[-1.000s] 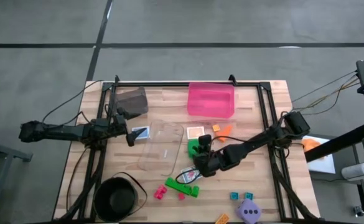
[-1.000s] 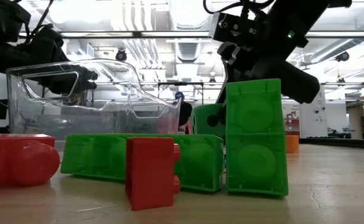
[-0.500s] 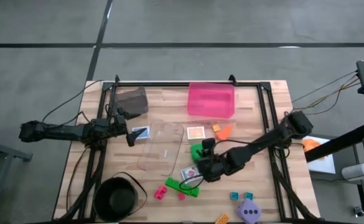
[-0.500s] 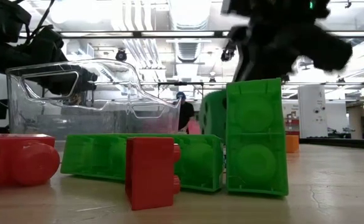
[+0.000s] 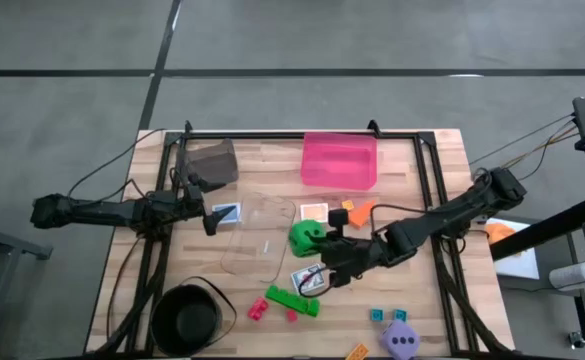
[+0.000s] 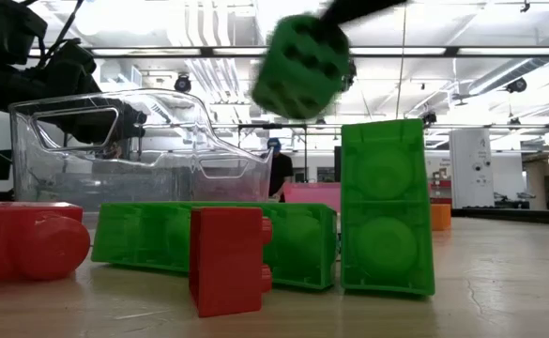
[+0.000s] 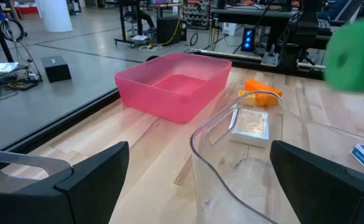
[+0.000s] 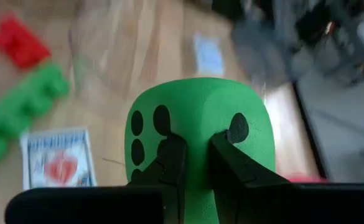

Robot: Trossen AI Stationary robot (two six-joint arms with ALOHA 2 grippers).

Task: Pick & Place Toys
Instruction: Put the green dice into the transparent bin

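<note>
On the left of the table the left gripper (image 5: 208, 213) waits with its fingers spread wide and nothing between them, just beside the grey bin (image 5: 212, 162) and a small blue picture card (image 5: 226, 212); the black round bowl (image 5: 185, 320) sits near the front left corner. Next comes the clear plastic bin (image 5: 260, 236), which looks empty in the high view and the left wrist view, so nothing appears sorted into it yet. Right of it, the right gripper (image 5: 324, 243) is clenched on the green foam die with dark dots (image 5: 307, 237), its fingers (image 8: 169, 163) pinching into the soft face, and the low view shows the die lifted clear of the table, above the bricks. By my reading this is the carry stage of one pick, with the placing still to do. Nearly everything else remains on the wood: a heart picture card (image 5: 303, 280), the long green plastic brick (image 5: 292, 300), small pink bricks (image 5: 259, 309), another card (image 5: 314, 212) and orange pieces (image 5: 356, 210) near the pink plastic bin (image 5: 340, 160), which also looks empty, then teal cubes (image 5: 387, 316), a purple dotted die (image 5: 401, 341) and an orange brick (image 5: 357, 351) at the front right. The task seems barely begun.
</note>
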